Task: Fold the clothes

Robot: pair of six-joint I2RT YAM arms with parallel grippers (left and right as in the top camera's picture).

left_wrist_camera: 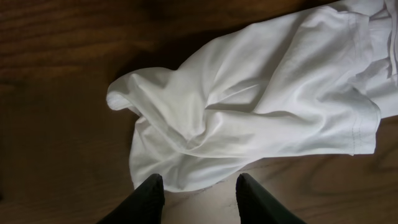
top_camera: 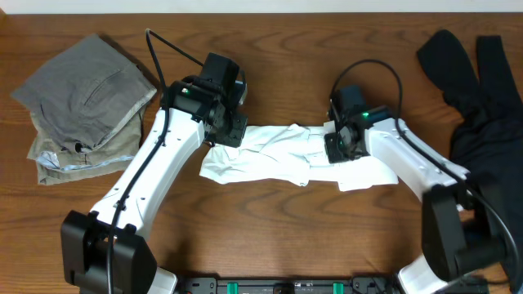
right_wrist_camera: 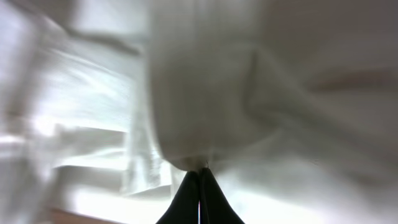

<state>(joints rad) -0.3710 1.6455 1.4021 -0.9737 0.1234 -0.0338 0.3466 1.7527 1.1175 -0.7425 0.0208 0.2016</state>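
Overhead first: the white T-shirt (top_camera: 278, 155) is lying in the middle of the worktop (top_camera: 270, 245) as a rumpled strip, nowhere near a neat fold imo. The left end effector (top_camera: 229, 132) sits well above its left end, and the right end effector (top_camera: 337, 149) is down on it toward the right. Top left there's grey trousers (top_camera: 82, 86) stacked on khaki trousers (top_camera: 78, 155). That pile looks folded, so I'd count those as done. The black garment (top_camera: 478, 90) on the far right is just a loose heap, not folded at all.

Left wrist view: the fingers (left_wrist_camera: 149, 196) are apart, well above the shirt's bunched edge, with a bit of hem and bare wood showing between them. Nothing clamped there.

Right wrist view: pretty blurry and basically all white fabric. The fingers are pressed together though, and a tuck of the shirt gathers right at their tips, so it looks pinched on the shirt.

My read is we're maybe halfway. The trousers are sorted, the shirt needs spreading flat and actually folding, and the black one hasn't been started.
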